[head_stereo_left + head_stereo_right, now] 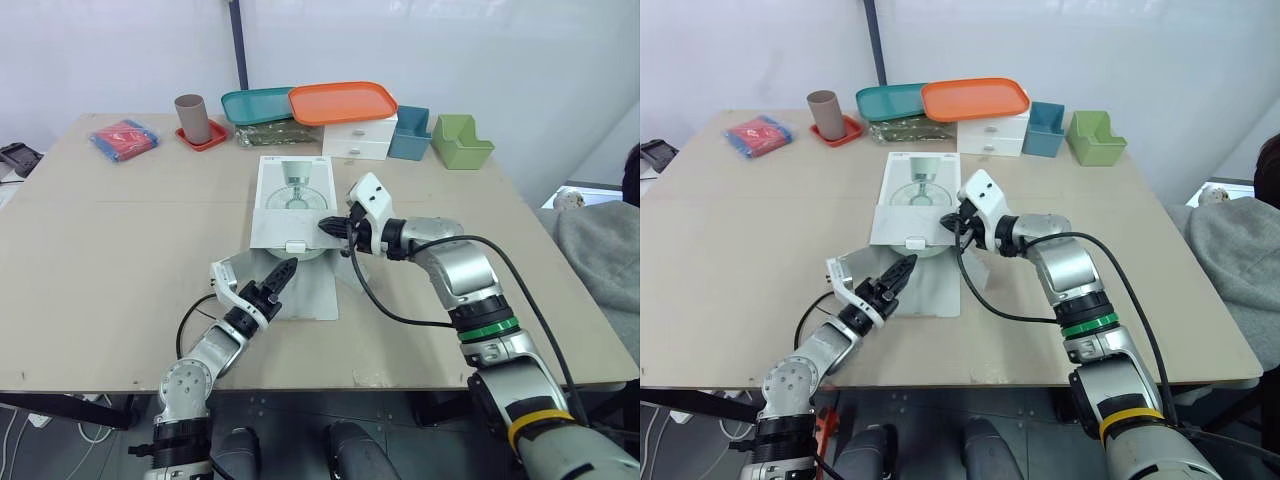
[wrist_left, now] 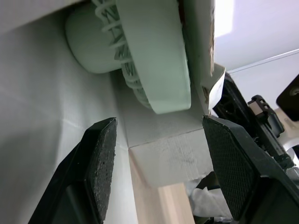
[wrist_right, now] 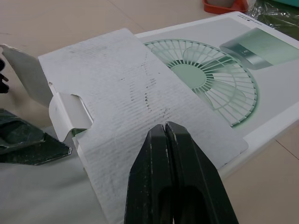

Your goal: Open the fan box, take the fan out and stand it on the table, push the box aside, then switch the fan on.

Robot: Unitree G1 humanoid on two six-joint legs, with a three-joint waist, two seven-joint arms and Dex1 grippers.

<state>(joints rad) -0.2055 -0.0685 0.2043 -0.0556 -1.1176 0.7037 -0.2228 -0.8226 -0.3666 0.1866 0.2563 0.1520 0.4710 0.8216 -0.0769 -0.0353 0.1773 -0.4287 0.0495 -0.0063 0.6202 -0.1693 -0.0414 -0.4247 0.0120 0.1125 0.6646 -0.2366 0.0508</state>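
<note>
A lab — bare table, white walls, trays.

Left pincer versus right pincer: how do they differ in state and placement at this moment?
The left pincer is open, the right pincer shut. The left pincer faces the fan inside the open end of the box; the right pincer sits over the flap. Both are black, two-fingered and at the box.

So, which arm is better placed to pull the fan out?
Left. The left gripper is open, facing the fan at the open end of the box; the right gripper is shut over the flap.
</note>
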